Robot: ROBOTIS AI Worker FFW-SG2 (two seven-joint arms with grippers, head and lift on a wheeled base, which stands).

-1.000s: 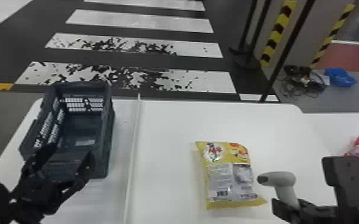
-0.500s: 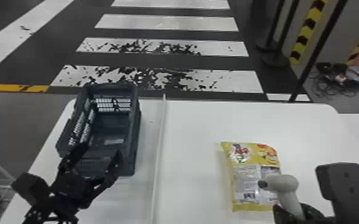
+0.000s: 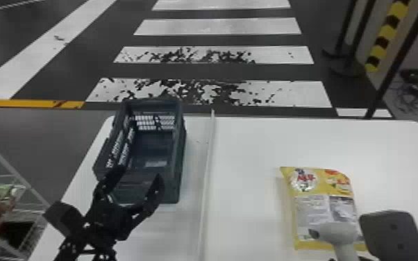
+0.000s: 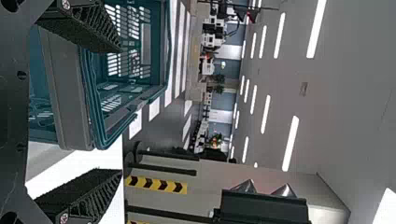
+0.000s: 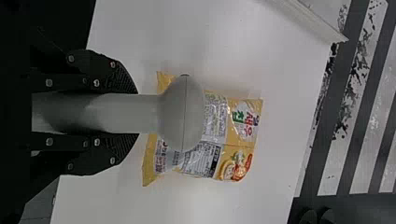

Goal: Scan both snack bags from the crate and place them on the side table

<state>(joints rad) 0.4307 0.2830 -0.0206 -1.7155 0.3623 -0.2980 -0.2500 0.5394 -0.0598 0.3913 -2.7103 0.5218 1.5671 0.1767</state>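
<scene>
Yellow snack bag (image 3: 319,203) lies flat on the right part of the white table (image 3: 246,149), printed panel up. Right gripper (image 5: 135,113) is closed around the handle of the scanner (image 5: 181,113), whose head overlaps the bag's near part from above; contact cannot be told. Risk, my reading: a glossy, creased film could throw back glare or bend the code, so the scan misses; lowering the scanner too far could push or crumple the bag. Left gripper (image 3: 139,174) stands wide with nothing between its fingers, at the near end of the crate (image 3: 181,156); a careless swing there might catch the rim and shove the crate, which sits close to the table's left and far edges. Room: a raised strip (image 3: 206,180) divides crate from bag and could snag a low carry; bare tabletop runs from strip to bag and beyond it to the far edge.
</scene>
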